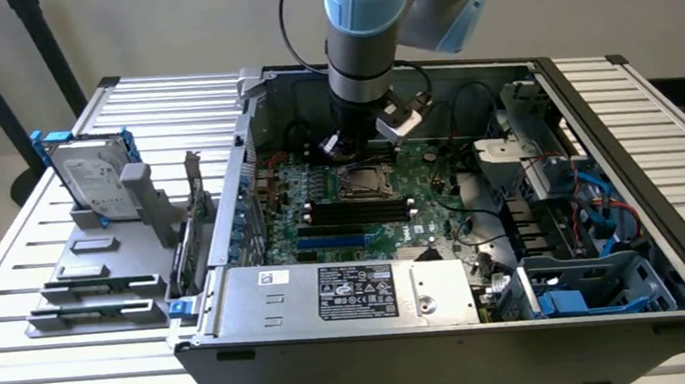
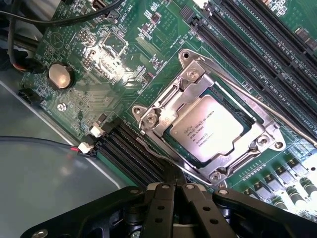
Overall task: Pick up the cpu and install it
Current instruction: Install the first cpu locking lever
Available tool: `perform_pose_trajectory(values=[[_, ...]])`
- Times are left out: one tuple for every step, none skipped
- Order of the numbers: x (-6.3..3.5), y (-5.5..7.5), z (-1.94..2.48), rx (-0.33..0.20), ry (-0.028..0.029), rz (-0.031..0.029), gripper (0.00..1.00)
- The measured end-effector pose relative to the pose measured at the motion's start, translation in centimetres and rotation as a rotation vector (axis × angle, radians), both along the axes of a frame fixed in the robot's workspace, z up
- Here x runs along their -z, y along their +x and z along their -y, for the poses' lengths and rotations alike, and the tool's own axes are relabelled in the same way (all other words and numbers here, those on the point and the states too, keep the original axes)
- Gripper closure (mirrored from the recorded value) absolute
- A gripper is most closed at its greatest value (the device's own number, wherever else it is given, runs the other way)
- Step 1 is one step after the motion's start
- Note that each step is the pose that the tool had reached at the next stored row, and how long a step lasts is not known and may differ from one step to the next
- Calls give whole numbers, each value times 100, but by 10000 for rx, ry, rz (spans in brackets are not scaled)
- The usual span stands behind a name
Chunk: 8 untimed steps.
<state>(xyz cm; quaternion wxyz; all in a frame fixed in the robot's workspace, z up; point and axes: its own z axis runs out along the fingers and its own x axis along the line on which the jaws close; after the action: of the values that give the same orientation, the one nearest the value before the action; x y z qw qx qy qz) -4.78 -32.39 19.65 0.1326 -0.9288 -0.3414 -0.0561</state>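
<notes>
**Chip sitting in its socket, tool closed beside it**

You are looking at the cpu lying flat inside the metal socket frame near the middle of the motherboard, its silver top plate facing up. Your tool is hovering just beside the frame's edge with its fingers pressed together. You cannot tell whether they are touching the thin lever there. The arm is reaching down into the open computer case, which is resting on the slatted desk. Near the desk's edge at the exterior view's left, a hard drive is standing upright behind grey tray blocks.
</notes>
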Motion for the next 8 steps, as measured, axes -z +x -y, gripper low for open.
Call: perform_pose_trajectory(values=[[0,0,0,-7,-2,-10,89],[-1,0,0,-15,-4,-21,89],[-1,0,0,-23,-4,-26,89],[-1,-1,0,-32,-4,-28,89],[-3,-2,0,-45,-4,-28,89],[-7,-5,0,-56,-6,-30,89],[-14,-10,0,-66,-4,-29,89],[-23,-16,1,-76,-3,-28,89]])
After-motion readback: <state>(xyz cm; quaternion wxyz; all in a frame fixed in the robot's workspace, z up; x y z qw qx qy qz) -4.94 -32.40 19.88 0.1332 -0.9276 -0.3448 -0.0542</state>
